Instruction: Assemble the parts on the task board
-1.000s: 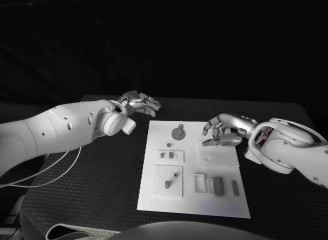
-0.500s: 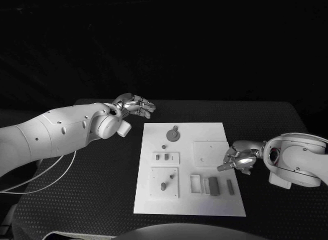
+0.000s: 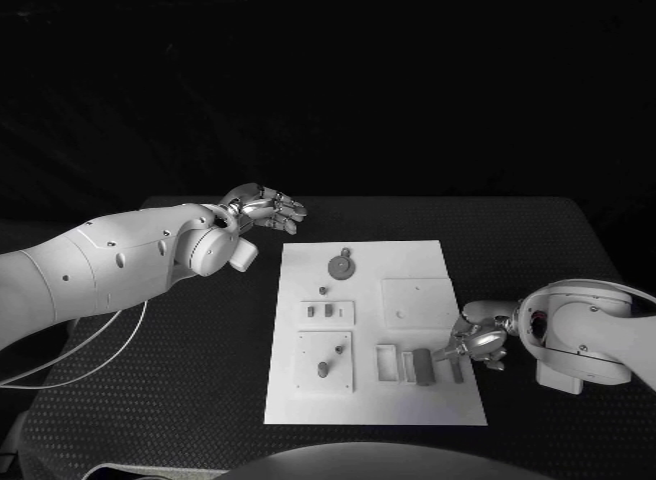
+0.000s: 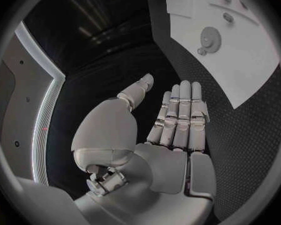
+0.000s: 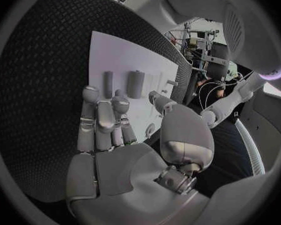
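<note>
Right hand [image 3: 480,342]: one, at the near right edge of the task board [image 3: 415,262], over the board's margin beside the grey blocks. Fingers extended and slightly apart, thumb set off to the side; nothing held. In the right wrist view the same hand [image 5: 109,130] shows its fingertips [image 5: 90,92] just short of two grey blocks; contact with the board cannot be told.

Left hand [image 3: 265,210]: one, off the board's far left corner, above the black worktop [image 3: 544,230]. Fingers straight and side by side, thumb apart, palm bare; nothing held, as the left wrist view [image 4: 178,120] confirms.

Task board: one white plate, middle of the worktop. On it, counted:
- gear part [image 3: 341,265], one, far end, left of centre;
- small pin [image 3: 322,291], one, just nearer than the gear;
- raised white plates, three: one at centre left with two small pegs [image 3: 325,311], one at near left with a peg and lever [image 3: 325,360], one at centre right [image 3: 418,300] with a single small stud;
- two grey blocks [image 3: 420,364] and two open white trays, near end, beside the right hand.
</note>
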Robot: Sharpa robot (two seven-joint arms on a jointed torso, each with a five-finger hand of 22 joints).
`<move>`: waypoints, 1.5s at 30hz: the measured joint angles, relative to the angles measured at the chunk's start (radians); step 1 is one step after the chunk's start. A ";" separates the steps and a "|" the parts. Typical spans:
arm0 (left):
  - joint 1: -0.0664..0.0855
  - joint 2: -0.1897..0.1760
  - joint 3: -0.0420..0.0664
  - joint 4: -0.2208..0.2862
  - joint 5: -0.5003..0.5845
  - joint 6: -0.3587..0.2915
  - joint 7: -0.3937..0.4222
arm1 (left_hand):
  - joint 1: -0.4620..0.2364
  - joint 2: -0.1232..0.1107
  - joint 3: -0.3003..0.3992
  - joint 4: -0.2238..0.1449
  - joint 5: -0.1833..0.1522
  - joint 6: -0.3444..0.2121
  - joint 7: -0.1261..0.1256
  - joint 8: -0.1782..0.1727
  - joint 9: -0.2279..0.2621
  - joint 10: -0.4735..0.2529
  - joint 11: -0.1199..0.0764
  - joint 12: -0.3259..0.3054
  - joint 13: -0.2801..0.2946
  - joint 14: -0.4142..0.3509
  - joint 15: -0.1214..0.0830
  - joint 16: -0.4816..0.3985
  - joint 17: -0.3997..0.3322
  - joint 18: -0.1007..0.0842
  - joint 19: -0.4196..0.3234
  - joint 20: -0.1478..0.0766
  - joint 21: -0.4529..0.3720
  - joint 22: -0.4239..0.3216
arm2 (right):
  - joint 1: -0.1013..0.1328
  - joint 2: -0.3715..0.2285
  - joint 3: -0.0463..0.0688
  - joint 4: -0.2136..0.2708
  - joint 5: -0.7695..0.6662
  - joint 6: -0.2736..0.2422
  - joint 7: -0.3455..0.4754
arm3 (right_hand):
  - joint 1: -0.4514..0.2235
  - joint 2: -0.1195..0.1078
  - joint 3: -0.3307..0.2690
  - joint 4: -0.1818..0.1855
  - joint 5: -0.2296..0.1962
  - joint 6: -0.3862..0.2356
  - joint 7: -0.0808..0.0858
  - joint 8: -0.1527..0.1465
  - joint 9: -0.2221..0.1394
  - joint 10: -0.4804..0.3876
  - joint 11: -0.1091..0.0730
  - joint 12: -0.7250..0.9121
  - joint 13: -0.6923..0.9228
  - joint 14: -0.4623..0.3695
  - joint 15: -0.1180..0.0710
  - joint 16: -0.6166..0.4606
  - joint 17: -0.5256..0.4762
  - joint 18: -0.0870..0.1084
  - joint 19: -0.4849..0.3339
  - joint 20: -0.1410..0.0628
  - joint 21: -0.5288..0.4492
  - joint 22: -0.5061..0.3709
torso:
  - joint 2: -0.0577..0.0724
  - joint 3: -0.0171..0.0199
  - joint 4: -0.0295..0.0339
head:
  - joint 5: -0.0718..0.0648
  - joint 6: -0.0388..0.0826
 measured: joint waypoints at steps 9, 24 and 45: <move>0.000 -0.001 0.000 0.001 0.000 0.000 0.000 | -0.004 0.004 -0.003 0.003 0.000 0.000 0.000 0.000 0.000 0.000 0.000 0.000 0.000 0.000 0.000 0.000 0.000 0.000 0.000 0.000 0.000 0.000 | -0.037 0.043 0.000 -0.021 0.001 -0.034 -0.010 | -0.003 0.004 -0.002 0.007 0.000 0.000 0.000 -0.010 0.001 -0.001 -0.001 0.001 0.002 0.007 0.001 0.012 0.006 0.000 -0.004 -0.003 0.010 0.000 | 0.001 -0.0006 0.0022 | 0.001 -0.007; 0.000 -0.002 0.000 0.002 0.000 0.000 0.000 | -0.004 0.004 -0.003 0.003 0.000 0.000 0.000 0.000 0.000 0.000 0.000 0.000 0.000 0.000 0.000 -0.004 0.001 0.000 0.000 0.000 0.000 0.000 | -0.069 0.096 0.002 -0.051 -0.014 -0.074 -0.013 | 0.016 0.034 -0.023 -0.009 0.000 0.049 -0.009 -0.039 -0.010 -0.025 -0.024 0.004 0.005 0.021 -0.007 0.018 -0.006 0.013 -0.019 -0.007 0.026 0.000 | 0.001 -0.0013 0.0014 | 0.007 -0.016; 0.000 -0.002 0.000 0.002 0.000 0.000 -0.001 | -0.004 0.004 -0.003 0.003 0.000 0.000 0.000 0.000 -0.001 0.000 0.000 0.000 0.000 0.000 0.000 -0.004 0.001 0.000 0.000 0.000 0.000 -0.001 | -0.075 0.092 0.000 -0.039 -0.019 -0.126 -0.003 | 0.036 0.213 -0.051 -0.229 -0.005 0.108 -0.032 -0.060 -0.020 -0.002 -0.042 0.008 0.007 0.032 -0.014 0.065 -0.027 0.012 -0.027 0.009 0.058 0.000 | 0.000 -0.0012 0.0001 | 0.012 -0.020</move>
